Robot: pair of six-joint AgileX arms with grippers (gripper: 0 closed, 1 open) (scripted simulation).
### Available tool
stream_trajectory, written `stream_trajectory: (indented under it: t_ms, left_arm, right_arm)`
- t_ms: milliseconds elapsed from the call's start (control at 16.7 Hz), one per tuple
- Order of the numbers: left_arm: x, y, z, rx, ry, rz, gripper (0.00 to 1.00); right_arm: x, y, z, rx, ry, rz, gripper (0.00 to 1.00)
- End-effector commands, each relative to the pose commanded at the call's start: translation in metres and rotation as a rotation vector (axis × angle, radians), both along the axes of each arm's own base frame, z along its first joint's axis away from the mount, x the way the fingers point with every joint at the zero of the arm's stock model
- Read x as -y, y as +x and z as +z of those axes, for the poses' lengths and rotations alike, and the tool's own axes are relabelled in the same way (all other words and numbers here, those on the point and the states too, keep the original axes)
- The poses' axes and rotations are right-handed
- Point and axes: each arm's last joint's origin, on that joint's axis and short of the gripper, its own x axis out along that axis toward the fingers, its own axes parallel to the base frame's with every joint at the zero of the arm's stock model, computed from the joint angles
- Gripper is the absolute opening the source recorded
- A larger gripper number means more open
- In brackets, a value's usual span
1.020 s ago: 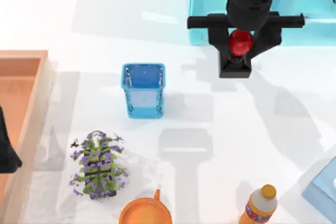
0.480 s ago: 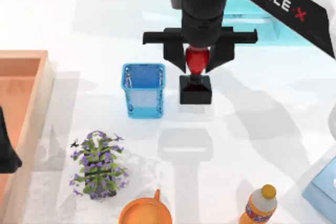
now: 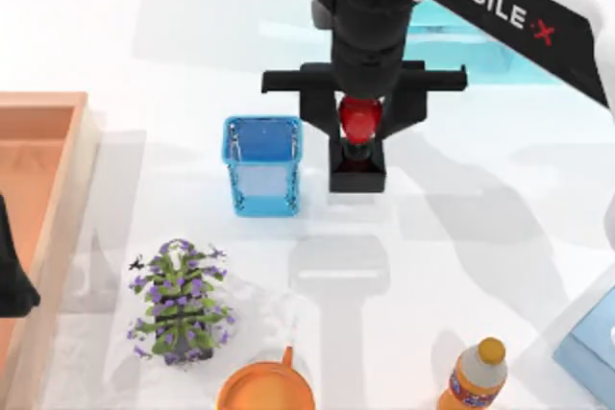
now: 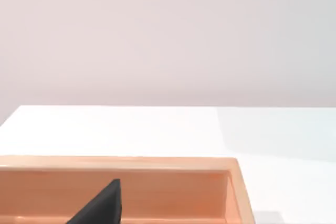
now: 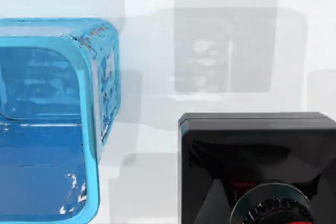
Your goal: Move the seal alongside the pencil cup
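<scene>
Right gripper (image 3: 360, 114): positioned over the table's middle, fingers clamped on the red knob of the seal (image 3: 357, 149). The seal's black block base is located just beside the pencil cup (image 3: 262, 164), on its right, a narrow gap of white table (image 3: 461, 228) between them; whether the base touches the table cannot be told. Left arm: parked at the left edge, over the wooden tray (image 3: 38, 180); claw state cannot be told. Near edge: a flowering plant (image 3: 180, 301), an orange cup (image 3: 265, 389), an orange bottle (image 3: 473, 378).
</scene>
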Motion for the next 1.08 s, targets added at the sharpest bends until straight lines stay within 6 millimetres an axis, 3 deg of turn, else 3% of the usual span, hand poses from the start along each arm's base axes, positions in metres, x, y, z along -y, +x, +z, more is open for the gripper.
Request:
stream_trajectory:
  t_ms: [120, 900, 1080]
  left_arm:
    - [0.0, 0.0, 0.0, 0.0, 0.0, 0.0, 1.0]
    - [0.0, 0.0, 0.0, 0.0, 0.0, 0.0, 1.0]
    - [0.0, 0.0, 0.0, 0.0, 0.0, 0.0, 1.0]
  right_arm:
    - [0.0, 0.0, 0.0, 0.0, 0.0, 0.0, 0.0]
    - [0.0, 0.0, 0.0, 0.0, 0.0, 0.0, 0.98]
    - [0.0, 0.0, 0.0, 0.0, 0.0, 0.0, 1.0]
